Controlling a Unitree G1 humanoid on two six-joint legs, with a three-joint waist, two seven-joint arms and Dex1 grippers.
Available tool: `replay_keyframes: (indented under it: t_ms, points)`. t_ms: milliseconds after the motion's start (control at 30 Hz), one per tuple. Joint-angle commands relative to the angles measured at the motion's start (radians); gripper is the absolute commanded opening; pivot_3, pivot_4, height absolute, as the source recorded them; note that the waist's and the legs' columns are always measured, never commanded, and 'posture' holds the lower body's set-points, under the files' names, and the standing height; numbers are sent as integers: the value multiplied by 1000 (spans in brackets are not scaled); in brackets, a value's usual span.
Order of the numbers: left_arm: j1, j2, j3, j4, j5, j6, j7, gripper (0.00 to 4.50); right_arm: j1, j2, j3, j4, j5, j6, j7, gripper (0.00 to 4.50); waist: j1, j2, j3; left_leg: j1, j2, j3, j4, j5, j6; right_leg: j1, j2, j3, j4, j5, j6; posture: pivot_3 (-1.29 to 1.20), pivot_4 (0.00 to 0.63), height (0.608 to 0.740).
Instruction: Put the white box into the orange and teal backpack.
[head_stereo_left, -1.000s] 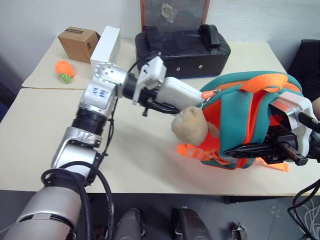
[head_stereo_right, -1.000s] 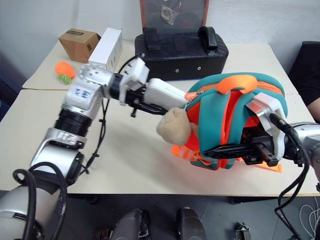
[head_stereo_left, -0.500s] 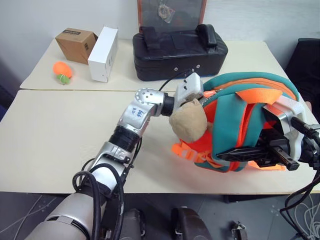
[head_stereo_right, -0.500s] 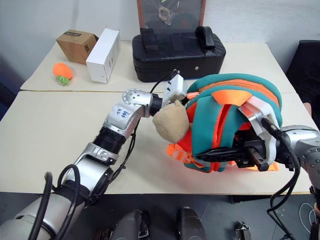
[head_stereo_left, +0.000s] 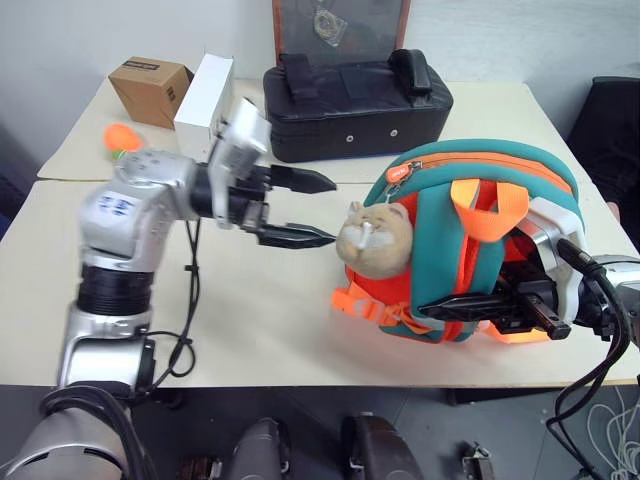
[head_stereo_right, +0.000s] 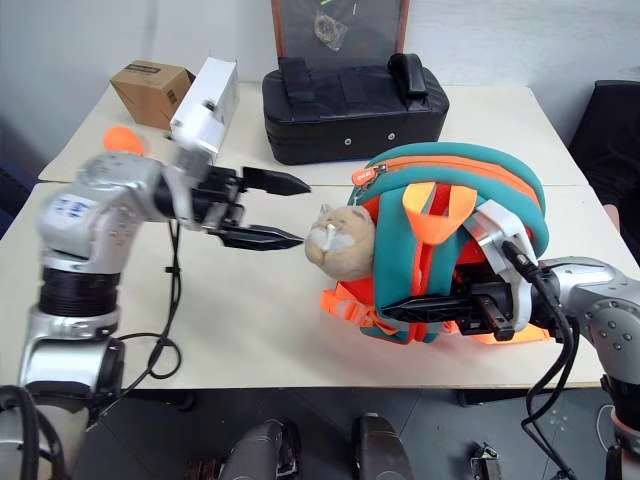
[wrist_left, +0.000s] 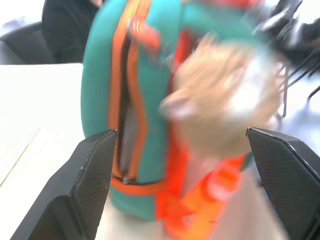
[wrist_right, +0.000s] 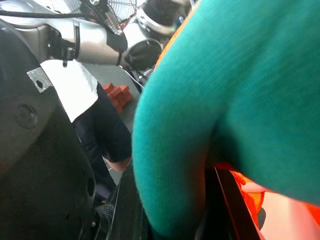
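We've got the left gripper (head_stereo_left: 315, 208) jaws spread, empty, mid-frame, just left of the backpack (head_stereo_left: 470, 240); right gripper (head_stereo_left: 520, 310) jaws clenched on its strap, lower right.

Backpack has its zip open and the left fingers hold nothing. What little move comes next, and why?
Probably draw the left gripper away from the backpack. Its fingers stand open and empty, something pale, likely the white box, shows inside the zip gap, and the right gripper clamps the backpack upright.
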Motion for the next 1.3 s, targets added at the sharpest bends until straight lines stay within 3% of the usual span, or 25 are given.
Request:
replay_keyframes:
  t_ms: [33, 133, 300, 467, 567, 767, 900, 1033, 1300]
  points:
    - [23, -26, 11, -156, -51, 59, 134, 4333, -11, 4, 5, -3, 3, -9, 9, 0, 2, 0, 0, 0, 0, 0, 0, 0, 0, 0, 0, 0, 0, 0, 0, 0, 150, 740]
    - [70, -72, -51, -241, -5, 53, 255, 4333, -21, 7, 12, 3, 3, -8, 8, 0, 1, 0, 0, 1, -1, 0, 0, 0, 0, 1, 0, 0, 0, 0, 0, 0, 150, 740]
    - [113, -102, -216, -204, 216, -133, 375, 4333, -48, 13, 16, 14, 16, 2, -3, 0, -2, 0, 0, 2, 0, 0, 0, 1, -1, 1, 1, 1, 0, 0, 0, 0, 150, 740]
    - [111, -167, -196, -179, 201, -159, 425, 4333, -44, 16, 10, 11, 21, 4, -16, 0, 1, 0, 0, 1, 0, 0, 0, 1, -1, 1, 1, 1, 0, 0, 0, 0, 150, 740]
    - [109, -158, -176, -182, 174, -145, 409, 3723, -31, 17, 6, 7, 17, -3, -25, 0, 1, 0, 0, 1, 0, 0, 0, 1, -1, 1, 1, 1, 0, 0, 0, 0, 150, 740]
    - [97, -104, -143, -169, 134, -131, 363, 1954, -11, 14, -2, 11, 7, -17, -31, 0, -1, 0, 0, 1, 0, 0, 0, 1, -1, 1, 1, 1, 0, 0, 0, 0, 150, 740]
    - [65, -47, -104, -133, 98, -135, 298, 1229, 7, 13, -14, 16, 5, -23, -36, 0, 0, 0, 0, 1, 0, 0, 0, 1, -1, 1, 1, 1, 0, 0, 0, 0, 150, 740]
    - [-1, 23, -101, -30, 127, -185, 224, 943, 53, 8, -31, 23, -14, -37, -38, 0, 0, 0, 0, 1, 0, 1, -1, 1, -1, 1, 1, 1, 0, 0, 0, 0, 150, 740]
    - [-57, 84, -152, 257, 271, -392, 138, 939, 157, -15, -121, 0, 20, -34, -19, 0, -1, 0, 0, 1, 0, 2, -1, 1, -1, 0, 1, 1, -1, 0, 0, 0, 150, 740]
